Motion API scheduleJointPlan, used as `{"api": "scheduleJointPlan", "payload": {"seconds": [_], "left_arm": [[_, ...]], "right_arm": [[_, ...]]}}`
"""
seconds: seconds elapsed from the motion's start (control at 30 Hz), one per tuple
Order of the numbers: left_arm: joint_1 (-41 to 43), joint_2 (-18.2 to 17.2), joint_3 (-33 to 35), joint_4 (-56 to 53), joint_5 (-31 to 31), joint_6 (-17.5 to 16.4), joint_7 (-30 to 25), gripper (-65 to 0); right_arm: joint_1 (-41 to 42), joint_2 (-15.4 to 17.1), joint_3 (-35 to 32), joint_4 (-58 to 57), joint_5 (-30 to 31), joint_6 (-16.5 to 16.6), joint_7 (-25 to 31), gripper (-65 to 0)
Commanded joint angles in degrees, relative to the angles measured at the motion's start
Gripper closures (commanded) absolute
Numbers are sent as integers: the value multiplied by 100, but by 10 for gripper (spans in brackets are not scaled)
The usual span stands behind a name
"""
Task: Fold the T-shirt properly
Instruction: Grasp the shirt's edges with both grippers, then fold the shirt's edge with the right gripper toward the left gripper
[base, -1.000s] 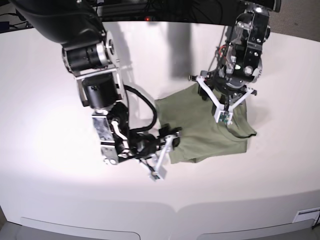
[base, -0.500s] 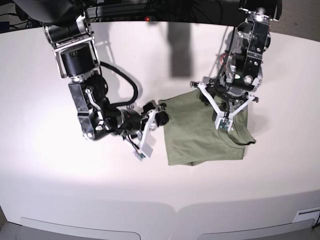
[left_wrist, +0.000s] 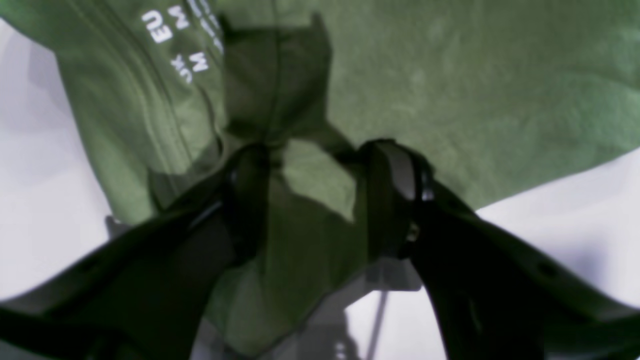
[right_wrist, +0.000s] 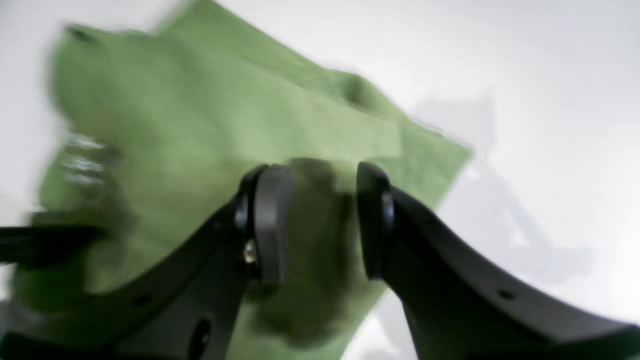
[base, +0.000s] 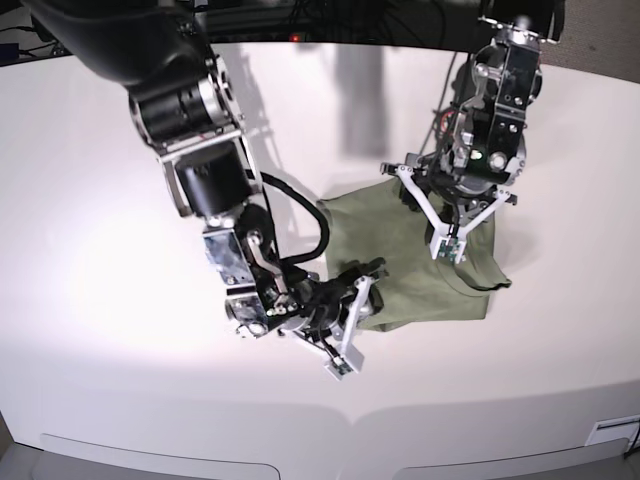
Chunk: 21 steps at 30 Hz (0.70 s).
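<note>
Pretty plain setup: one big white table (base: 90, 250) with a curved front edge and a seam running along it. Strong light from above, soft dark shadows on the top. Behind it is a dark strip with cables (base: 300, 15) and one tiny red light (base: 296, 38).

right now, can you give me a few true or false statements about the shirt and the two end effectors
1. The T-shirt lies folded into a compact shape on the white table. True.
2. The T-shirt is bright red. False: it is olive green.
3. The left end effector has its jaws apart over the cloth. True.
4. The right end effector is far from the shirt, over bare table. False: it is at the shirt's near edge, green cloth showing between its jaws.
5. White printed letters show on the fabric in the left wrist view. True.
</note>
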Motion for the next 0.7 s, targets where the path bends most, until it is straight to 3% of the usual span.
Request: {"api": "scheduleJointPlan", "payload": {"seconds": [0.0, 0.3, 0.57, 0.67], "left_arm": [[-50, -7, -4, 61, 4, -2, -17, -317], [-146, -20, -306, -337, -63, -92, -227, -317], [-765, -22, -610, -1279, -42, -315, -310, -317], [-962, -22, -608, -1480, -44, -437, -426, -316]], "right_arm": [[269, -81, 0, -63, 13, 52, 57, -227], [258, 142, -4, 138, 256, 52, -632, -227], [-42, 356, -11, 138, 284, 52, -706, -227], [-254, 455, -164, 138, 549, 52, -850, -227]]}}
